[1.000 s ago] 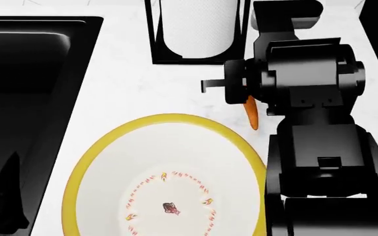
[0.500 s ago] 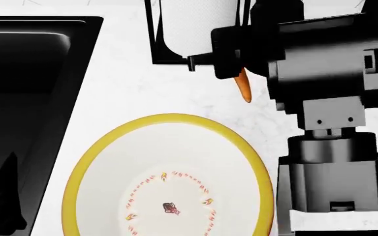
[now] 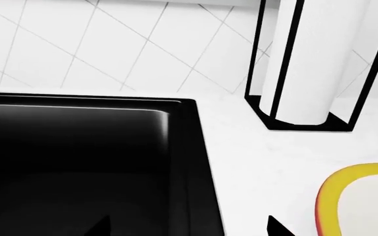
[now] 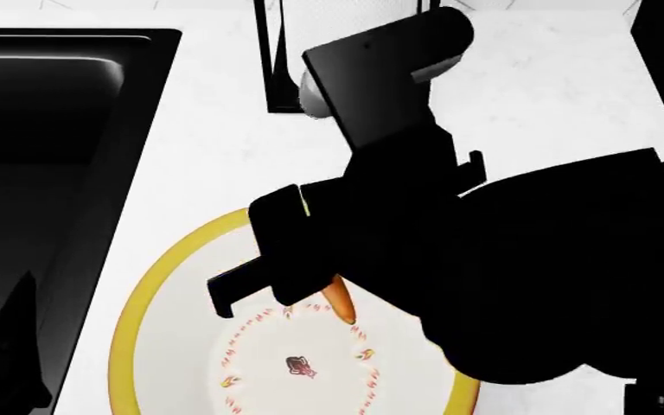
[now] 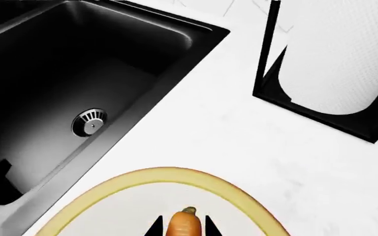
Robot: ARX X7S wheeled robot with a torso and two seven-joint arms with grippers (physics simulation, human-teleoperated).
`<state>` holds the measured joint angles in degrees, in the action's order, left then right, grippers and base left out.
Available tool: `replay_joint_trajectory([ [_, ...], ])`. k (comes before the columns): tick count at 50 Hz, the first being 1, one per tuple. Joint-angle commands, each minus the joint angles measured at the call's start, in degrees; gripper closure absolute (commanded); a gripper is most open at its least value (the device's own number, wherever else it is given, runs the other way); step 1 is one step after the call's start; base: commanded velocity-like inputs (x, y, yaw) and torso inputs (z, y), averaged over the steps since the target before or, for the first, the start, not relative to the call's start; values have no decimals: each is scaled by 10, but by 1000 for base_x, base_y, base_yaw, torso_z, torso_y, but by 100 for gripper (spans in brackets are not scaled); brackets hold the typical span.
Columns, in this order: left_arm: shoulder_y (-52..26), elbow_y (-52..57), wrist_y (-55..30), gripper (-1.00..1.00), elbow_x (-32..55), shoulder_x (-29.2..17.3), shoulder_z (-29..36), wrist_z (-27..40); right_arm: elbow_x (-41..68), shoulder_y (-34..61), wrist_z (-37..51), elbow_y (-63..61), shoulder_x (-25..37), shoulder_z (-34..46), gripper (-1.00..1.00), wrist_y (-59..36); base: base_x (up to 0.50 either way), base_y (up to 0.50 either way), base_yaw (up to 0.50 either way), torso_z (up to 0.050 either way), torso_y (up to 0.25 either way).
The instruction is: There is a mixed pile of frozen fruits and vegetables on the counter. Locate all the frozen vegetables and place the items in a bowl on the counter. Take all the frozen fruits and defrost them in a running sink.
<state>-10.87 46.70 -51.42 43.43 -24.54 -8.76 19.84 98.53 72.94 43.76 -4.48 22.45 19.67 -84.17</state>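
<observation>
- Left wrist view: one sink (image 3: 77,162), one bowl (image 3: 356,201) rim on the counter (image 3: 255,147); left gripper's state cannot be told.
- Head view: right gripper (image 4: 309,298) pinching one carrot (image 4: 339,303) over the bowl.
- Right wrist view: one carrot between the fingers, one drain strainer (image 5: 89,122).

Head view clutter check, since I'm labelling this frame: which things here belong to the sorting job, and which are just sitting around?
Belong to the job:
carrot, held by the right gripper
bowl
sink
counter

Just sitting around:
paper towel roll
its black holder
</observation>
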Motion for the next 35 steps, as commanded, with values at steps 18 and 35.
replay_joint_trajectory([
  [18,2,1,-1,-100,13,-8,-4,7,74,-78,46,-72,15,39,100,9,0,0,0,0,0],
  [35,5,-2,6,-100,20,-8,-8,8,4,-107,20,-187,46,-38,-100,72,0,0,0,0,0],
])
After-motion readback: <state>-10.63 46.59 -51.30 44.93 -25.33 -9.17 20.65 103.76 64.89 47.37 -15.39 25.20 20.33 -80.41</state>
